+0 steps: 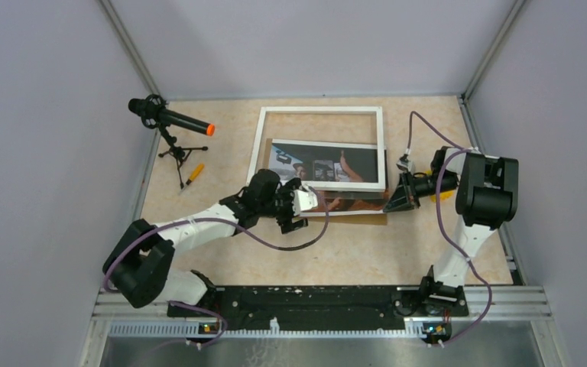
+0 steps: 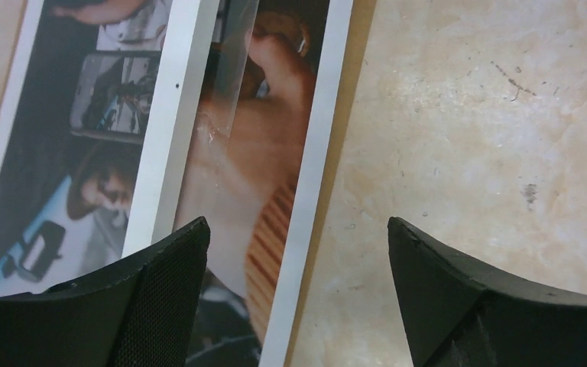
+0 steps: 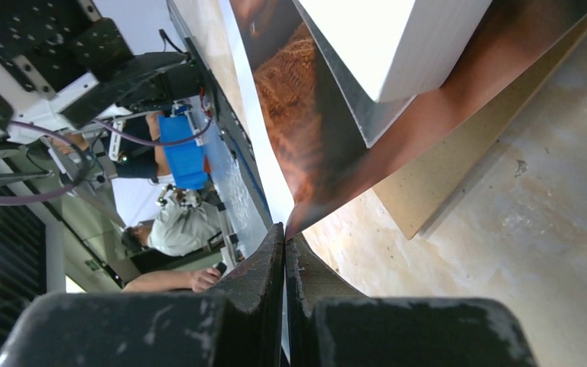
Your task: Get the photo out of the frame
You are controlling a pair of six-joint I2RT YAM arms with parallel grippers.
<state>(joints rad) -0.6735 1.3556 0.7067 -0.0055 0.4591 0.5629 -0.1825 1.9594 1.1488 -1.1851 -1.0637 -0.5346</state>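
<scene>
The frame, a thin white rectangle, lies flat at mid-table. The photo, a dark glossy collage, lies under its near rail and sticks out toward me. My right gripper is shut on the photo's right near corner; in the right wrist view the jaws pinch the tip of the print, lifted below the frame's corner. My left gripper hangs open over the photo's near left edge. In its wrist view the fingers straddle the photo's white border beside the frame rail, holding nothing.
A brown backing panel lies under the photo's near edge, also visible as the board. A microphone on a small tripod and an orange-handled screwdriver stand at the left. A yellow block peeks out beside the right arm.
</scene>
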